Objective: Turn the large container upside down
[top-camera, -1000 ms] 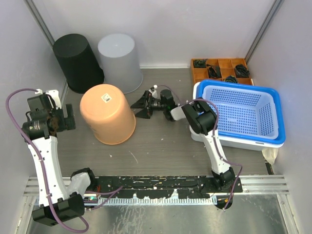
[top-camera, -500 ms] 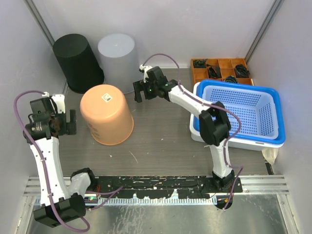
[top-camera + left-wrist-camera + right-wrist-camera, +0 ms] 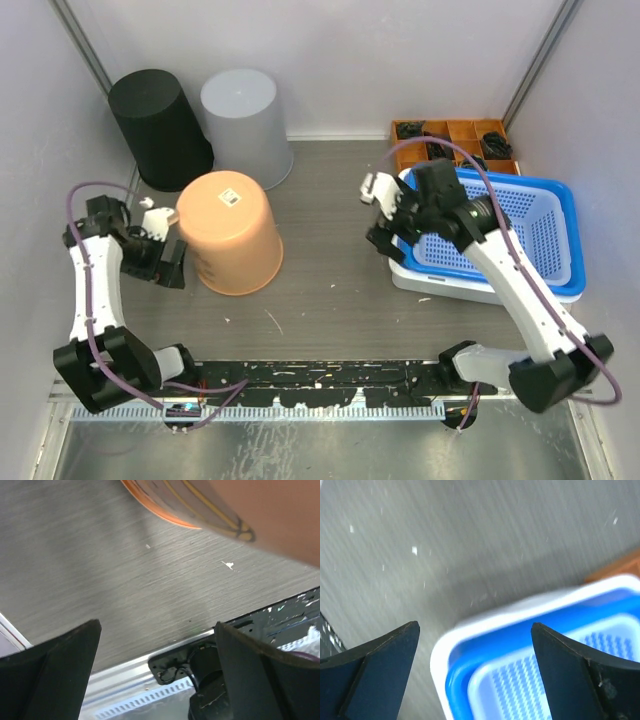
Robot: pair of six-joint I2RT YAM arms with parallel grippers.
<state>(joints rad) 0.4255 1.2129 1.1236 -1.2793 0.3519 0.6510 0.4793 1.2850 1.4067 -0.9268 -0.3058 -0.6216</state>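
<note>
Grey tabletop (image 3: 330, 290) bears the orange container (image 3: 232, 232), base up, just beside the spread left hand (image 3: 166, 256).

Grey wood-grain bench (image 3: 330, 300), flecked with white marks. Plain pale walls (image 3: 400, 60) on three sides. Lighting even.

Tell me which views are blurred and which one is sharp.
Right wrist: motion blur smears the blue basket and the grain of the table. Left wrist: the orange bucket is very close and looks soft. Top external: sharp and evenly lit.
</note>
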